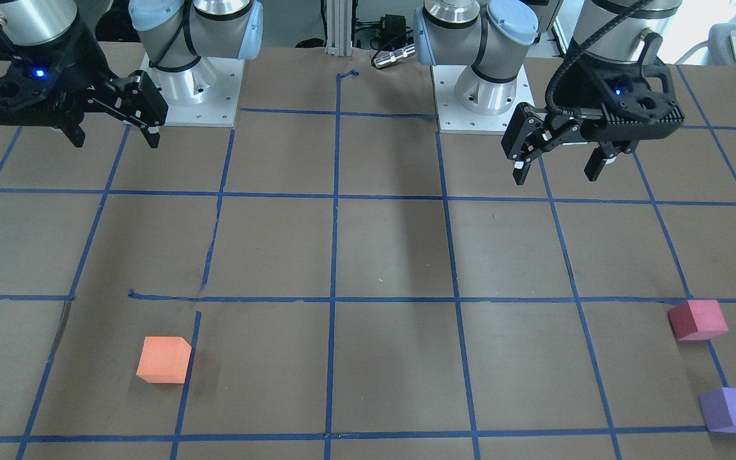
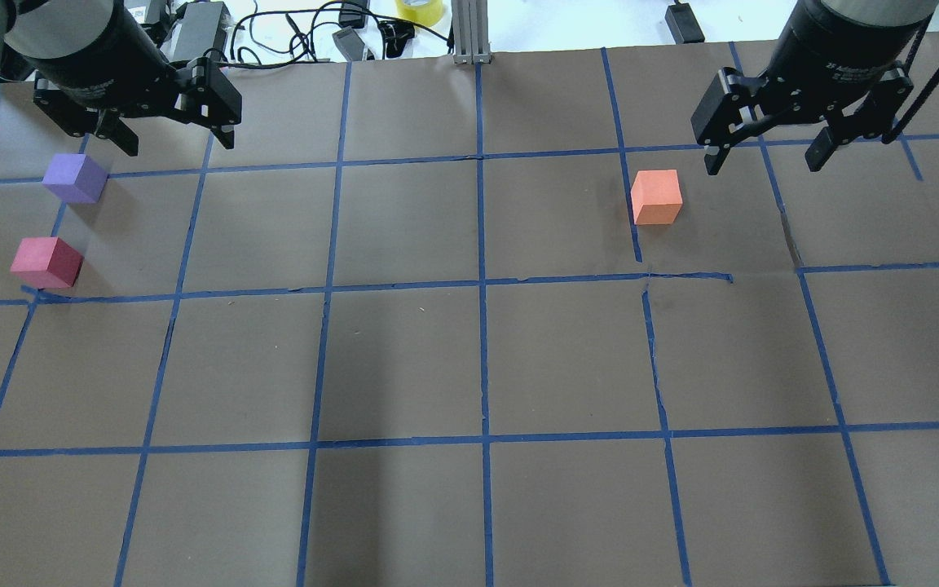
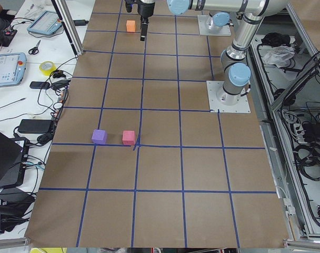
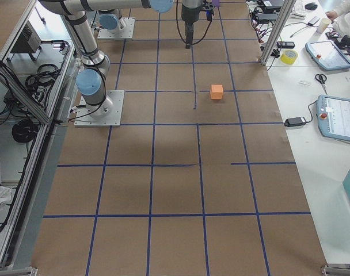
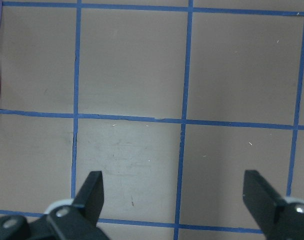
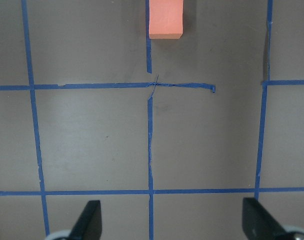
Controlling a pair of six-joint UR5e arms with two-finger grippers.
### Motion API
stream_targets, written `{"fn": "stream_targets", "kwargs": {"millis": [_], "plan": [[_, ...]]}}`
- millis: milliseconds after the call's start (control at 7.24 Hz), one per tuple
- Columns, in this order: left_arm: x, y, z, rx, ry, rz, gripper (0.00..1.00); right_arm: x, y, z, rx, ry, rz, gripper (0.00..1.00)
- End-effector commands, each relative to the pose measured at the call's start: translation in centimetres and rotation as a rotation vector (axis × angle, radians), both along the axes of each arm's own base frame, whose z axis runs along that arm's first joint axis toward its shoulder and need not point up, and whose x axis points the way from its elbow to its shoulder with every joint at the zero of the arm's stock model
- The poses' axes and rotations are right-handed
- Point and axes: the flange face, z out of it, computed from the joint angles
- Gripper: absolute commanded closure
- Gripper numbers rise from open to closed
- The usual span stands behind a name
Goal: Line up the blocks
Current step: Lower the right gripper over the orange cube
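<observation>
Brown paper-covered table [image 2: 404, 359] with a blue tape grid [image 2: 482, 326]; cables and a yellow tape roll [image 2: 419, 10] on the bench past its far edge.

Left gripper [image 2: 178, 143] hangs above the table at the robot's left end; fingers spread wide, nothing between them; left wrist view shows only bare paper and tape between the two fingertips [image 5: 92, 190].

Right gripper [image 2: 763, 163] hangs over the right half; also spread wide and empty; same in the right wrist view.

Blocks are not in a line:
- orange block [image 2: 656, 196] alone in the right half, flat on the paper, just beside a tape line; ahead of the right gripper in the wrist view, no contact
- purple block [image 2: 75, 178] at the left end, sitting on a tape line, well away from the left gripper, not held
- crimson-pink block [image 2: 46, 262] near the purple one with a clear gap; one corner at a tape crossing

Purple and crimson-pink are only slivers at the left edge of the left wrist view; orange is well apart from both, most of the table's length away.
</observation>
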Motion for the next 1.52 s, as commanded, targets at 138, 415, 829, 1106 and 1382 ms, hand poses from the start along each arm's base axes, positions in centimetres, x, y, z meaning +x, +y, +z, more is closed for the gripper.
{"fn": "stream_targets", "kwargs": {"millis": [138,415,829,1106,1382], "plan": [[-0.2,0.1,-0.2,0.004,0.005,-0.004,0.00,-0.4,-0.3,-0.9,0.017,-0.005,0.001,0.00],[0.0,0.0,-0.1,0.002,0.020,-0.013,0.00,-0.5,-0.7,-1.0,-0.008,0.000,0.030,0.00],[-0.4,0.1,0.1,0.036,0.099,-0.039,0.00,-0.9,-7.1,-6.5,-0.060,-0.010,0.056,0.00],[-0.4,0.2,0.2,0.037,0.098,-0.037,0.00,-1.3,-12.5,-13.6,-0.061,-0.003,0.059,0.00],[-0.5,0.5,0.1,0.058,0.106,-0.022,0.00,-1.5,-16.8,-21.3,-0.075,-0.012,0.047,0.00]]}}
